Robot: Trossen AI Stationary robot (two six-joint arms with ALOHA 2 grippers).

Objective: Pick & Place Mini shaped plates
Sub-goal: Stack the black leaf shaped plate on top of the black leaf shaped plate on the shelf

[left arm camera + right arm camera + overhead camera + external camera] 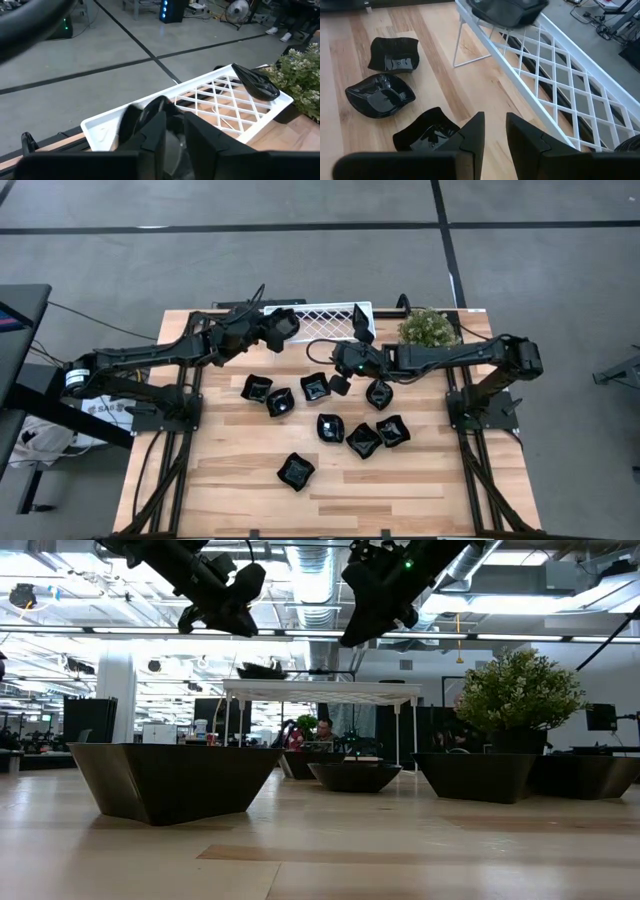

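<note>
One plate was seen on the tray; another was gripped over it by the left gripper. Right gripper hung empty, fingers slightly parted. Eight remained on the table.

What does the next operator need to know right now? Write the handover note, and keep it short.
Left gripper: raised over the left end of the white tray, with a black plate at its fingers; whether it is gripped or let go is unclear.
Right gripper: fingers slightly apart, empty, hovering over the table near the tray's front edge.
Done: one plate lies on the tray's right end, by the plant.
Left: eight plates sit scattered on the table in front of the tray, to be moved.
</note>
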